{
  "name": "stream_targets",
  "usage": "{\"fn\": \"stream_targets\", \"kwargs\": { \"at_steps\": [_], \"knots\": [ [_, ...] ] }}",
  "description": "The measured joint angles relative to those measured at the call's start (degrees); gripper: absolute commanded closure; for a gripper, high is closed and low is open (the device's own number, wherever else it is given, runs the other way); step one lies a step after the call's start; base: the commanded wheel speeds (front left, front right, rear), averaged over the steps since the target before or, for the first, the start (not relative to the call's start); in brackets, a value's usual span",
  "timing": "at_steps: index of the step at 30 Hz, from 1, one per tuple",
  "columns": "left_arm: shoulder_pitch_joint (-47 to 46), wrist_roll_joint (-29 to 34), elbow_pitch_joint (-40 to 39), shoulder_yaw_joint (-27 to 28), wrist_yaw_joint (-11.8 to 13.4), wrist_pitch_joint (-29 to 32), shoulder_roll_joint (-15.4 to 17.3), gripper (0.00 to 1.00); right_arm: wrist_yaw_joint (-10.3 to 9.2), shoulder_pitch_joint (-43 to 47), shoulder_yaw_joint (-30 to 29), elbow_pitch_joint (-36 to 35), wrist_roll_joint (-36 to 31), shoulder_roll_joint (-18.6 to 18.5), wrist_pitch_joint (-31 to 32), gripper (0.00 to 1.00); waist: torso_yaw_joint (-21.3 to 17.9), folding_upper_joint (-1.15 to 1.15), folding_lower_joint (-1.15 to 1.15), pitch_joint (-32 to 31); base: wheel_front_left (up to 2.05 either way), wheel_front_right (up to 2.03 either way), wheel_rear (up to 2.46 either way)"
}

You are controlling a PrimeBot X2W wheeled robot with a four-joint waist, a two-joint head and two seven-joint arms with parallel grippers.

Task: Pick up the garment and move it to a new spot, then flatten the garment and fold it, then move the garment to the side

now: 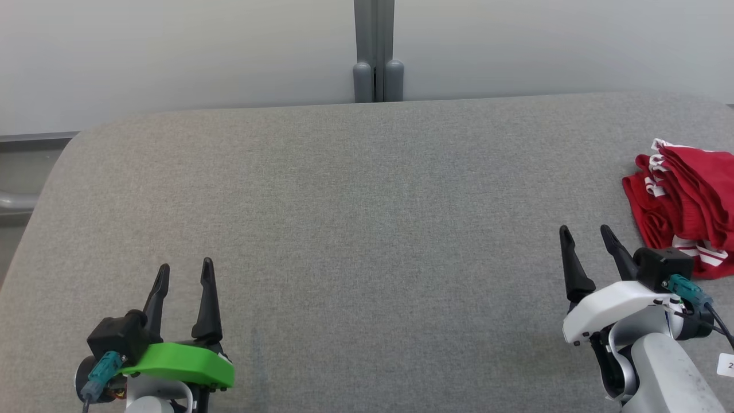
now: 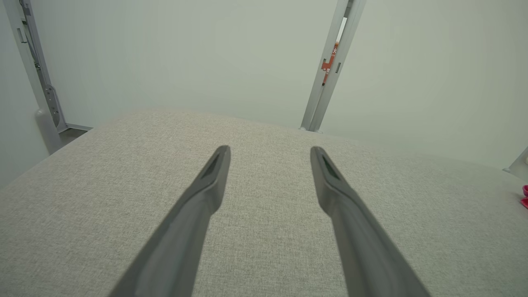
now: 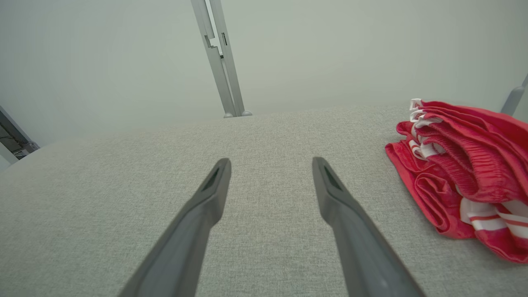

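Left gripper (image 1: 186,264) sits at 7 o'clock of the head view and right gripper (image 1: 585,228) at 5 o'clock. Both are low over the grey table (image 1: 367,201), fingers pointing toward 12. Each pair of jaws is spread wide with nothing between them and nothing touching them; the wrist views confirm it, with only bare cloth-covered tabletop between the fingers of the left (image 2: 269,148) and the right (image 3: 270,160). The garment (image 1: 682,195), red with white stripes, lies at 3 o'clock of the table by its right edge. It is bunched in soft stacked layers, just beyond the right gripper at about its 2 o'clock and not touching it. The same garment (image 3: 462,177) shows rolled folds and a ribbed band, more heaped than squared. The scene fits two stages: a crumpled garment waiting to be lifted, or one loosely folded and set aside with the arms drawn clear. In either case the right arm is the nearer one. The layers look slippery and loose, so any brush from a fingertip would likely disturb the pile.
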Motion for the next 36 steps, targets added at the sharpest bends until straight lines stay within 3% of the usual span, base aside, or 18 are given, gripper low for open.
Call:
{"fn": "stream_targets", "kwargs": {
  "at_steps": [1,2,9,36],
  "knots": [
    [0.0,0.0,0.0,0.0,0.0,0.0,0.0,0.00,0.00,-0.1,0.0,0.0,0.0,0.0,0.0,0.00,-0.1,0.00,0.00,0.0,0.00,0.00,0.00],
    [0.1,0.0,0.2,0.0,0.0,0.0,0.0,1.00,0.01,0.0,0.1,0.3,0.0,0.1,0.1,1.00,-0.1,0.00,0.00,0.1,0.00,0.00,0.00],
    [2.0,-0.4,3.6,-0.2,0.0,0.6,-0.5,1.00,0.01,3.6,0.1,3.6,0.4,1.5,0.7,1.00,-0.1,0.00,0.00,0.1,0.00,0.00,0.00],
    [2.1,-25.5,1.1,2.2,0.0,7.7,-0.5,1.00,0.00,4.3,-2.4,-0.5,26.2,2.6,5.9,1.00,-0.8,0.00,0.00,-0.1,0.00,0.00,0.00]
  ]
}}
